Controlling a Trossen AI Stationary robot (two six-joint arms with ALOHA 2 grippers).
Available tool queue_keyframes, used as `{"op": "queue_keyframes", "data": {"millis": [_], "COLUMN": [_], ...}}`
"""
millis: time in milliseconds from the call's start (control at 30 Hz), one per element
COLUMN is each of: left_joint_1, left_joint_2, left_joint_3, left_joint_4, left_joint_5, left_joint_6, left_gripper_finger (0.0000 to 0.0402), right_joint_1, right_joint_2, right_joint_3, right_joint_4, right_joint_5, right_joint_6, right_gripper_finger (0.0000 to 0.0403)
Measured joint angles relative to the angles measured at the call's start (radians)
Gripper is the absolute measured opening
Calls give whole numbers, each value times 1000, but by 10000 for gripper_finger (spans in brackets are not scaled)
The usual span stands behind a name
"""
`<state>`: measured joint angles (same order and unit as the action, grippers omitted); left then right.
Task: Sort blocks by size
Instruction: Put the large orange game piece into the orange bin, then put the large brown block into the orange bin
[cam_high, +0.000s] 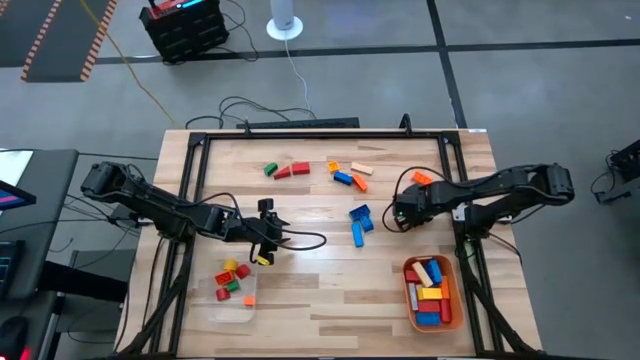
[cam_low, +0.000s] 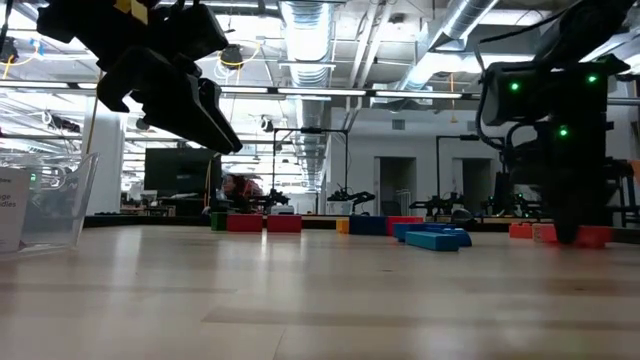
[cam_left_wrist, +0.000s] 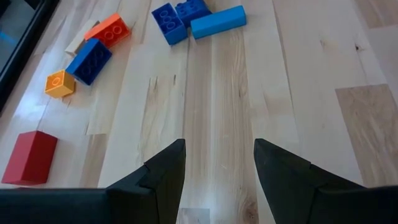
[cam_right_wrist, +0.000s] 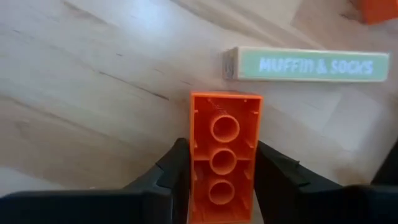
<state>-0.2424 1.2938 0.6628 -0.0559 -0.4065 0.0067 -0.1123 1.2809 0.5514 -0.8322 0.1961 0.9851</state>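
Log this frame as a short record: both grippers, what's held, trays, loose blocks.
left gripper: open, empty, over bare table near the clear tray
right gripper: shut on orange block, underside up
clear tray: small blocks, red, yellow, green, orange
orange tray: long blocks, blue, red, yellow, tan
loose blocks: blue cluster mid-table, more toward the far edge
printed bar: lies flat, just beyond the held block

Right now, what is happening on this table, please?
A two-arm robot is sorting toy blocks by size. The right gripper is shut on a long orange block, underside up. The left gripper is open and empty above bare wood near the clear tray, which holds short blocks. The orange tray holds long ones. Other blocks still lie loose on the table.
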Motion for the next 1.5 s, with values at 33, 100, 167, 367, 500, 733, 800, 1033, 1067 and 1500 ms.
{"op": "queue_keyframes", "data": {"millis": [33,100,167,367,500,733,800,1033,1067,1500], "left_joint_1": [0,0,0,0,0,0,0,0,0,0], "left_joint_2": [0,0,0,0,0,0,0,0,0,0], "left_joint_3": [0,0,0,0,0,0,0,0,0,0], "left_joint_4": [0,-2,-4,-8,-8,-31,-30,7,13,19], "left_joint_5": [0,0,0,0,0,0,0,0,-1,-1], "left_joint_6": [0,0,0,-7,-23,-52,-53,-32,-25,-1], "left_gripper_finger": [184,184,184,184,184,184,184,184,184,184], "right_joint_1": [5,31,77,320,527,851,919,988,984,663], "right_joint_2": [-9,-35,-72,-182,-226,-190,-163,-148,-152,-155], "right_joint_3": [0,12,38,152,191,195,193,206,218,398], "right_joint_4": [0,-4,0,16,67,-25,-61,-53,-59,-485], "right_joint_5": [-22,-86,-143,-180,-180,-175,-175,-171,-171,141], "right_joint_6": [-8,-22,-35,-42,50,556,691,847,847,394], "right_gripper_finger": [157,157,157,157,161,176,181,222,226,221]}}
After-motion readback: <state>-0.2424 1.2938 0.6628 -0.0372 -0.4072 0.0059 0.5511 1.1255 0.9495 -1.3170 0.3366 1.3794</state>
